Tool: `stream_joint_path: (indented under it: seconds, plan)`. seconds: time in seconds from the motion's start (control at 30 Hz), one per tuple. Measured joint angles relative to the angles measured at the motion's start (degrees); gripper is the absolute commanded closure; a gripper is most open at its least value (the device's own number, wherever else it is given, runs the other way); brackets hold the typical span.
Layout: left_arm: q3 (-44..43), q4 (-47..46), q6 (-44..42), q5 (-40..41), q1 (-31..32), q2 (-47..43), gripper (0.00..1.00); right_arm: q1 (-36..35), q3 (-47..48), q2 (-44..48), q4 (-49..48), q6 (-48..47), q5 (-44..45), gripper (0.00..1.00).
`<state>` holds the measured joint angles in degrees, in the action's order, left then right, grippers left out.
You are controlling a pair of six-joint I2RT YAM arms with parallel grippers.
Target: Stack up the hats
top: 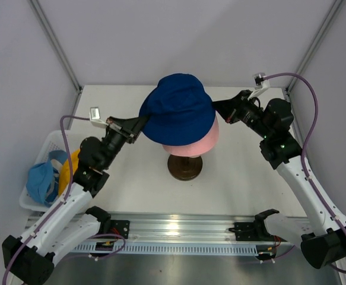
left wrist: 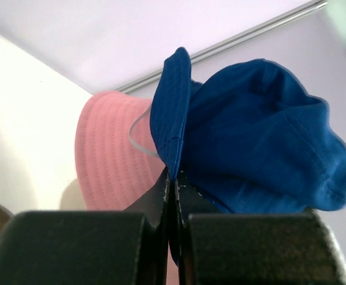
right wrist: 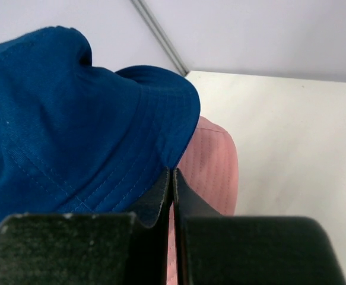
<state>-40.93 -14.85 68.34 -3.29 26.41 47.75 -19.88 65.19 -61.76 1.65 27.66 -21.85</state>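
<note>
Two of the four hats are at the stand with the dark round base, which sits on the worktop in the middle of the overhead frame. The pink hat is seated on the stand. The navy blue hat is held over it, draped across the pink crown but not yet pulled down square.

We see the left claw pinched shut on the navy brim at its left edge, and the right claw closed on the brim at the opposite edge. Both wrist views show blue fabric nipped between the fingers. The navy hat looks rumpled and tilted, with pink showing below it at the lower right.

Two more hats lie in the white basket at the lower left of the frame: the light blue hat and, just beside it, the yellow-orange hat.

We judge the task under half done, with one hat seated, a second in hand and two untouched. What is left is to settle the navy hat, let go, then bring the basket pair over in turn.
</note>
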Motion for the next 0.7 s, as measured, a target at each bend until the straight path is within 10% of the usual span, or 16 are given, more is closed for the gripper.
stream_joint_path:
  seconds: [0.37, 0.7]
  plan:
    - [9.09, -16.5, 11.21, -0.52, -0.87, -1.99, 0.96, -0.85, -3.32, 1.25, -3.26, 2.32, -1.36, 1.0]
    - [5.86, -9.46, 6.47, 3.43, 8.52, 1.16, 0.98, -0.31, -4.07, 0.48, -4.15, 3.82, 1.16, 1.0]
